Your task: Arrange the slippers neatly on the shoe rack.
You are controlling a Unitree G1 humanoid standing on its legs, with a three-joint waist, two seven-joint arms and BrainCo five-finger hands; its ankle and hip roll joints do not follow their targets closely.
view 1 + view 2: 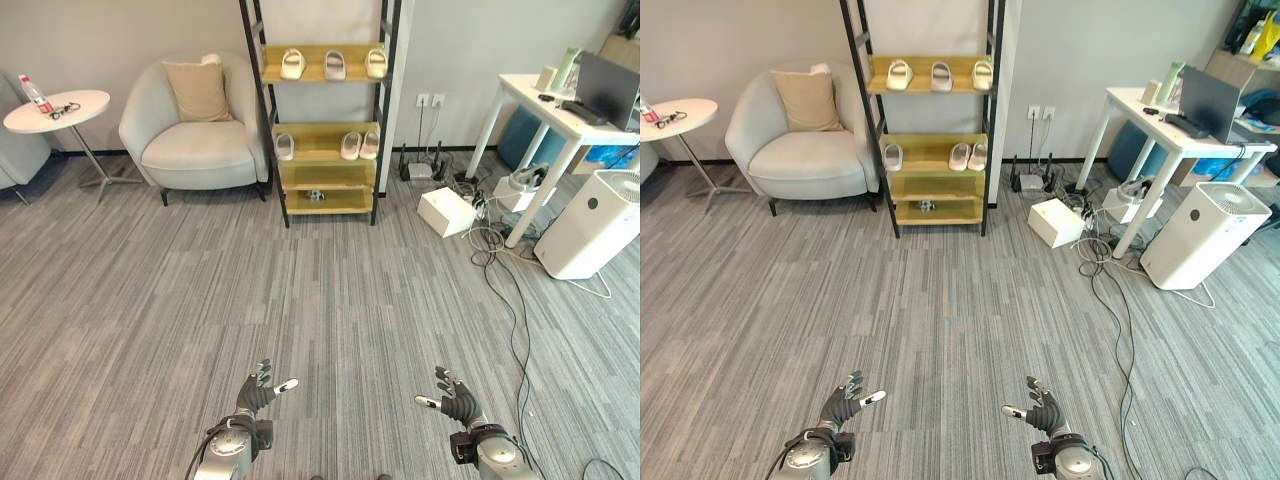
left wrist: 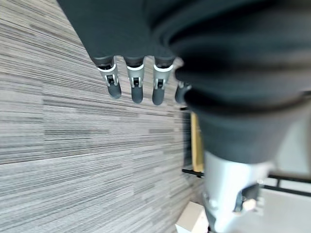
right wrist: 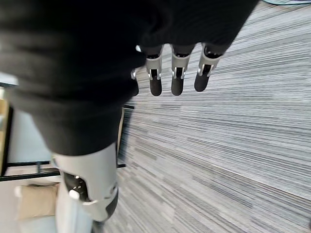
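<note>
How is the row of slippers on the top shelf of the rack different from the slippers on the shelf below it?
The top-shelf slippers stand as three evenly spaced across the shelf; the middle-shelf slippers are split, one alone at the left end and two close together towards the right. The top row fills the shelf's width; the middle row leaves a bare gap in the centre. Both groups hold three pale slippers on the shoe rack.

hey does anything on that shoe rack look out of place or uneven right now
On the shoe rack, the middle shelf is uneven: one slipper sits alone at its left end, apart from the pair at the right. The three on the top shelf are evenly spaced.
</note>
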